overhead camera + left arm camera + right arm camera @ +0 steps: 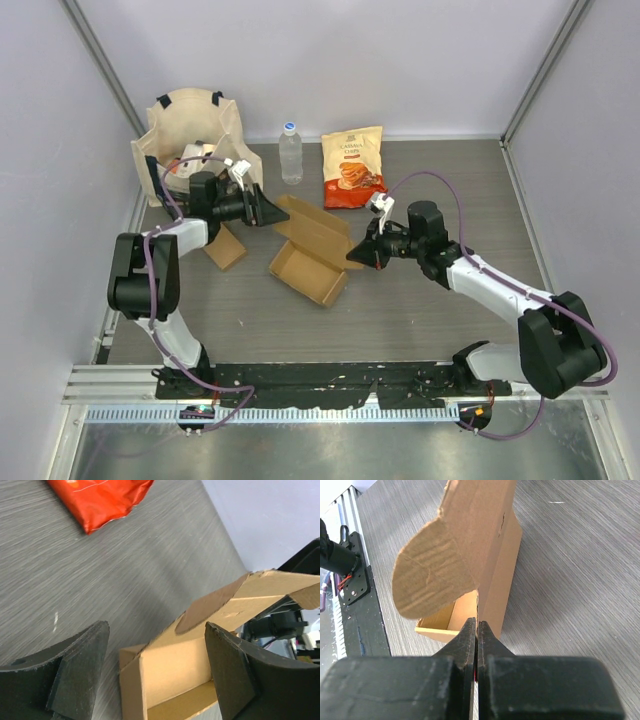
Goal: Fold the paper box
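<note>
Cardboard paper box (pixel 312 262) sits between both grippers, long axis running from one toward the other. Left gripper (pixel 280 212) fingers (pixel 82 665) spread; we see the box's end corner in their gap. Right gripper (pixel 358 254) fingers (pixel 466 639) pressed together, pinching the raised lid's edge.

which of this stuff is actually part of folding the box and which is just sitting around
Part of the job:
- paper box
- right gripper, pinching the box's flap
- left gripper, open at the box's other end

Just lying about:
- water bottle
- snack bag
- tote bag
</note>
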`<state>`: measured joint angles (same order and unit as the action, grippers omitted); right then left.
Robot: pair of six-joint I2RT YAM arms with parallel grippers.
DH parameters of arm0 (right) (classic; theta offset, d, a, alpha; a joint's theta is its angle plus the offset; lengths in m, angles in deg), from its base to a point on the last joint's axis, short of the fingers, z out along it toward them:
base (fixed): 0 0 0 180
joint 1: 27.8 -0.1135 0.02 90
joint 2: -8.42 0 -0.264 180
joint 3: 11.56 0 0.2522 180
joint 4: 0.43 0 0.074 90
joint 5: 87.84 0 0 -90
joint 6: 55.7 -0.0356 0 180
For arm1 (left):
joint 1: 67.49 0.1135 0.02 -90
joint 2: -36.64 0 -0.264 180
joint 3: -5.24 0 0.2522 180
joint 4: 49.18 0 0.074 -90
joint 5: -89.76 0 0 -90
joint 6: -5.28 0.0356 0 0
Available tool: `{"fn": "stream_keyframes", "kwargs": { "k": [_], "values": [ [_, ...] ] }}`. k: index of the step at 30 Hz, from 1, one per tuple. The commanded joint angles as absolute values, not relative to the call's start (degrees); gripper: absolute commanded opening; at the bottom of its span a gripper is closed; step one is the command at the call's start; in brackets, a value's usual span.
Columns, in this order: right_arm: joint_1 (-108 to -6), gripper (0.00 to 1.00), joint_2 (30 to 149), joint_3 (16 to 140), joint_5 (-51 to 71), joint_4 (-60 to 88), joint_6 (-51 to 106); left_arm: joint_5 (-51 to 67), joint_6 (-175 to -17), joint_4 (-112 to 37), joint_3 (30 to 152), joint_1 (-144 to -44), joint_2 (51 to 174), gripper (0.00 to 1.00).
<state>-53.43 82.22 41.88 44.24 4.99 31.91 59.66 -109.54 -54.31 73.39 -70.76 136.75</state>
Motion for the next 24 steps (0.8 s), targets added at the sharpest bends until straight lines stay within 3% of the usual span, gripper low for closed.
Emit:
{"fn": "stream_keyframes", "kwargs": {
  "k": [1,3,4,9,15,18,24],
  "values": [
    [-53.03,0.01,82.08,44.39,46.28,1.82,31.49,65.06,-116.87,-67.37,73.84,-71.36,139.19,0.8],
    [-53.03,0.01,82.07,44.3,46.02,1.9,31.4,65.33,-119.25,-70.39,73.67,-71.36,139.56,0.72],
    [-53.03,0.01,81.99,44.3,45.75,2.08,31.4,65.41,-119.43,-70.66,73.58,-71.36,139.21,0.62],
    [-53.03,0.01,81.72,44.39,39.1,2.43,29.91,61.12,-113.12,-59.55,72.78,-71.8,135.17,0.51],
    [-53.03,0.01,81.99,45.01,33.63,3.31,27.98,48.02,-99.67,-41.69,73.75,-76.62,128.05,0.36],
    [-53.03,0.01,81.46,45.88,29.24,5.14,27.63,42.05,-98.34,-38.42,74.19,-77.77,125.33,0.2],
    [-57.06,0.01,83.12,51.41,7.9,12.79,21.57,21.96,-98.87,-35.6,73.93,-85.67,118.91,0.0]
  ]
}}
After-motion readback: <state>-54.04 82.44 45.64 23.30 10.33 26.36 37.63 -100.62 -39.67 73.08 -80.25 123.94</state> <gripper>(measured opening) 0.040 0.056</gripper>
